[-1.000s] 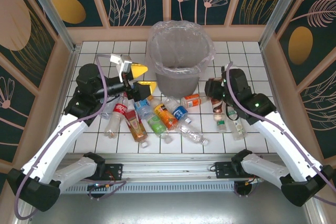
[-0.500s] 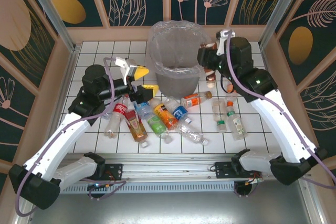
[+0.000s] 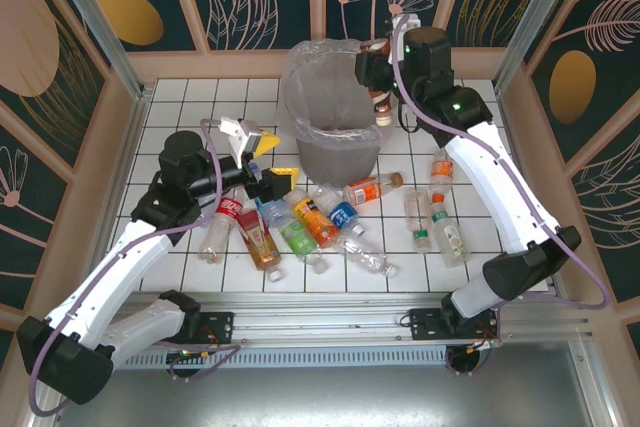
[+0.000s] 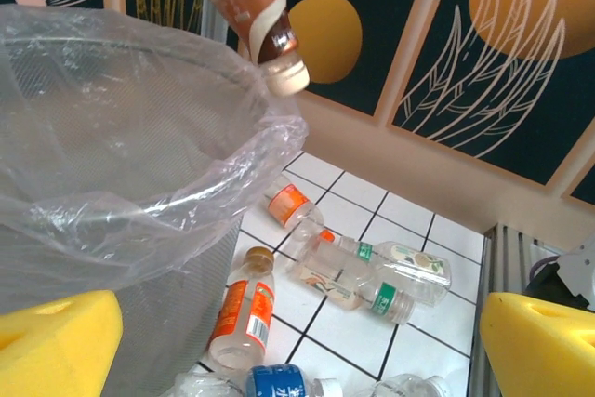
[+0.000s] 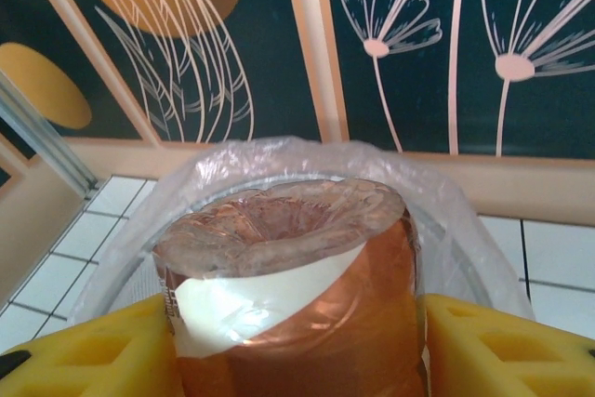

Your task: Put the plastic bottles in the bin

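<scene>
Plastic bottles are the matter here, and one of them, a clear bottle with a brown label and a white cap [image 3: 381, 107], has just left the table. A second ago it was low on the right of the grey round bin lined with a clear plastic bag [image 3: 335, 157], among other bottles. Now it hangs cap down above the right edge of the bin's mouth, higher than the rim.

The right gripper [image 3: 378, 67] carried it there. Its yellow pads [image 5: 93, 350] are pressed on both sides of the bottle body, so the claw is clamped on this bottle.

In my judgement the carrying step is almost finished and only the release is missing. The bottle is close to the rim, so a little more travel toward the bin's middle would be safer.

The left gripper [image 3: 272, 157] waits in front of the bin on its left side, jaws wide apart and holding nothing, and has hardly moved. The other clear bottles with coloured labels [image 3: 300, 222] lie on the white tiled table [image 3: 190, 97] in front of the bin, so much of the task remains.
</scene>
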`<action>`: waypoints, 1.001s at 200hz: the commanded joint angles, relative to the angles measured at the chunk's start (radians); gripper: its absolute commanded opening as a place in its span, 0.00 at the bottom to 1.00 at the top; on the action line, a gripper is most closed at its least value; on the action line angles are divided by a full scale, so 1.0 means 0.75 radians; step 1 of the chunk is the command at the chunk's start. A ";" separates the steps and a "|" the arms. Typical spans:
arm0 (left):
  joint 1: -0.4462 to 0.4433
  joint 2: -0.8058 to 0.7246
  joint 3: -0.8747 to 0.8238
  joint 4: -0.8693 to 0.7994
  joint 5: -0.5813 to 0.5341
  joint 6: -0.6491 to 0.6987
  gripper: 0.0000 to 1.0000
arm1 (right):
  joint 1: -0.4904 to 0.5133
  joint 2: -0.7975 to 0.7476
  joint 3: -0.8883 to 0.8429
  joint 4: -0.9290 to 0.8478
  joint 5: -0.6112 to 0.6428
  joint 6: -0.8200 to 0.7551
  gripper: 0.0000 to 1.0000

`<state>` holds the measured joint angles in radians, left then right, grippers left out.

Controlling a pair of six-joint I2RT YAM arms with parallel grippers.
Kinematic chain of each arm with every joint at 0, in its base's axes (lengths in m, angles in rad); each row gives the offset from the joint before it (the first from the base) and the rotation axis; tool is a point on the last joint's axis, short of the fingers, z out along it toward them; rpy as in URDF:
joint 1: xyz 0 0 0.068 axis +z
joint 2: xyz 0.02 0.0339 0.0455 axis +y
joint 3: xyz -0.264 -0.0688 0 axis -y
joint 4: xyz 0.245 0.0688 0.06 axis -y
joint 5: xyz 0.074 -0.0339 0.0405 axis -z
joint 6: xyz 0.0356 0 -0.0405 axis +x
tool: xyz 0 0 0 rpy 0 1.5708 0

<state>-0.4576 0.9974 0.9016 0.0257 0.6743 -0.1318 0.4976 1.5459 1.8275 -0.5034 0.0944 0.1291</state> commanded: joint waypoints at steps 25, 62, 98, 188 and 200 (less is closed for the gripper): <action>-0.005 -0.007 -0.036 0.045 -0.068 0.050 0.98 | -0.028 0.140 0.136 0.065 -0.100 -0.073 0.61; -0.006 -0.005 -0.046 0.053 -0.114 0.061 0.99 | -0.045 0.255 0.189 0.046 -0.231 -0.096 0.61; -0.006 -0.025 -0.101 0.119 -0.198 0.063 0.99 | -0.048 0.357 0.233 0.006 -0.307 -0.110 0.60; -0.006 -0.018 -0.121 0.137 -0.240 0.073 0.99 | -0.053 0.500 0.231 -0.029 -0.381 -0.112 0.61; -0.006 -0.015 -0.121 0.137 -0.237 0.073 0.98 | -0.055 0.514 0.232 -0.035 -0.383 -0.113 0.61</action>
<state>-0.4576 0.9871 0.8097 0.0864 0.5026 -0.0967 0.4644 1.9060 1.9636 -0.5068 -0.1623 0.0574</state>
